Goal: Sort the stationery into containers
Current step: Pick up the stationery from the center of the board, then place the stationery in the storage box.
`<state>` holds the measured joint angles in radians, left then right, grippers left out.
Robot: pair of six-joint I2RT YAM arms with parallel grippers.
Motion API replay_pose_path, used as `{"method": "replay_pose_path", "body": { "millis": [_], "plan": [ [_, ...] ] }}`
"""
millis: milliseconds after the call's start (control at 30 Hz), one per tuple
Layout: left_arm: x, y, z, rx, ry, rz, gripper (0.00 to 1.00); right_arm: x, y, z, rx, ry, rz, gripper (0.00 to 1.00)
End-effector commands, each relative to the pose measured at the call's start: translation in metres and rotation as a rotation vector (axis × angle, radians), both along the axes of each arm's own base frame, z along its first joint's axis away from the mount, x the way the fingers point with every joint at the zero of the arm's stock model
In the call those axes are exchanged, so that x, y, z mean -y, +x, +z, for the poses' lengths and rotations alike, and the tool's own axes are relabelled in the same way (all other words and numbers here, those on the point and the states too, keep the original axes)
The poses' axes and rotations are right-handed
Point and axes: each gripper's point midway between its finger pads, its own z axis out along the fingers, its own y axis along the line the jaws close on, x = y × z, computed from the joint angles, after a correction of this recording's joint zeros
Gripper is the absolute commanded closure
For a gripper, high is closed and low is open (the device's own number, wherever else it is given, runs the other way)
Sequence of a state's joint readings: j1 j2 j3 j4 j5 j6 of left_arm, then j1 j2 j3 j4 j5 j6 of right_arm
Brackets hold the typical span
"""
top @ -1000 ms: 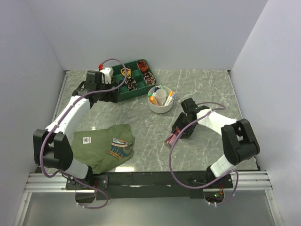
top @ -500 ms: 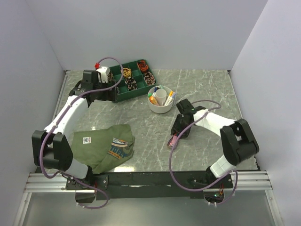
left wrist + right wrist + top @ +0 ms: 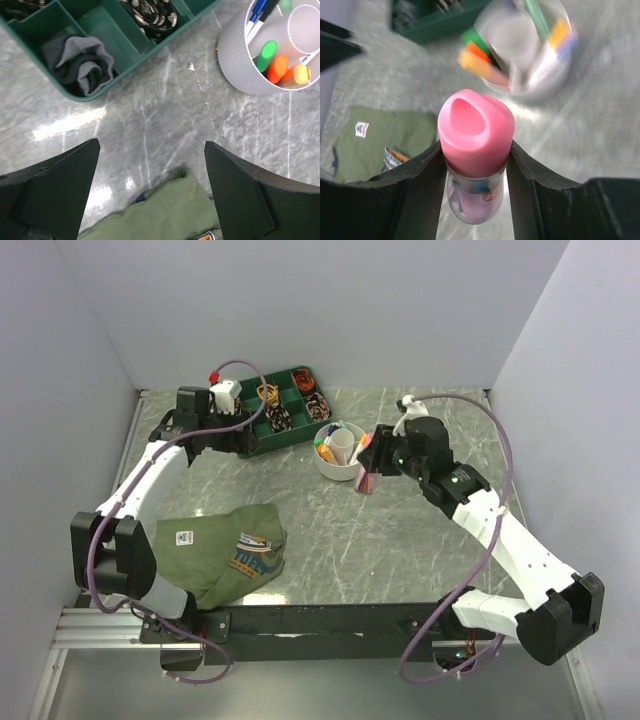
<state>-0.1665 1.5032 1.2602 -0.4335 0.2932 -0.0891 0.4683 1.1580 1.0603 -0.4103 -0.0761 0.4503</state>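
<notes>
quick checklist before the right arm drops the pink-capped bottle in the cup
1. Right gripper shut on pink-capped bottle: ok.
2. Bottle above white cup: not ok, it hangs just beside the rim.
3. Cup upright: ok.
4. Free slot among the markers in it: ok.
5. Left gripper open, apart from the cup, near green tray: ok.

One white cup (image 3: 338, 474) holds roughly six pens (image 3: 268, 51), the exact count unclear. There is one pink-capped bottle (image 3: 476, 125), one green tray (image 3: 282, 439) and one olive shirt (image 3: 210, 545).
</notes>
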Motion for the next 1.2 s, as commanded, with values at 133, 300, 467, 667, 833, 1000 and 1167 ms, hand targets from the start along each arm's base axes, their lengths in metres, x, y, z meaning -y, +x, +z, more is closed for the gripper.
{"method": "replay_pose_path", "body": {
  "millis": [133, 300, 467, 667, 833, 1000, 1167],
  "plan": [
    [0.017, 0.010, 0.007, 0.033, -0.078, -0.094, 0.08, -0.022, 0.070, 0.119, 0.680, -0.097, 0.050, 1.00],
    [0.020, 0.015, 0.005, 0.026, -0.091, -0.099, 0.05, -0.031, 0.092, 0.123, 0.775, -0.146, 0.056, 1.00],
    [0.027, 0.013, 0.015, 0.040, -0.120, -0.135, 0.01, -0.043, 0.109, 0.103, 0.821, -0.176, 0.078, 1.00],
    [0.032, 0.003, 0.012, 0.009, -0.141, -0.177, 0.01, -0.053, 0.126, 0.082, 0.858, -0.200, 0.086, 1.00],
    [0.030, 0.003, 0.009, 0.011, -0.120, -0.169, 0.01, -0.061, 0.140, 0.062, 0.840, -0.201, 0.088, 1.00],
    [0.027, 0.005, 0.009, 0.012, -0.101, -0.170, 0.00, -0.067, 0.153, 0.053, 0.822, -0.195, 0.086, 1.00],
    [0.027, 0.010, 0.007, 0.012, -0.104, -0.168, 0.01, -0.067, 0.166, 0.036, 0.784, -0.202, 0.081, 1.00]
  ]
}}
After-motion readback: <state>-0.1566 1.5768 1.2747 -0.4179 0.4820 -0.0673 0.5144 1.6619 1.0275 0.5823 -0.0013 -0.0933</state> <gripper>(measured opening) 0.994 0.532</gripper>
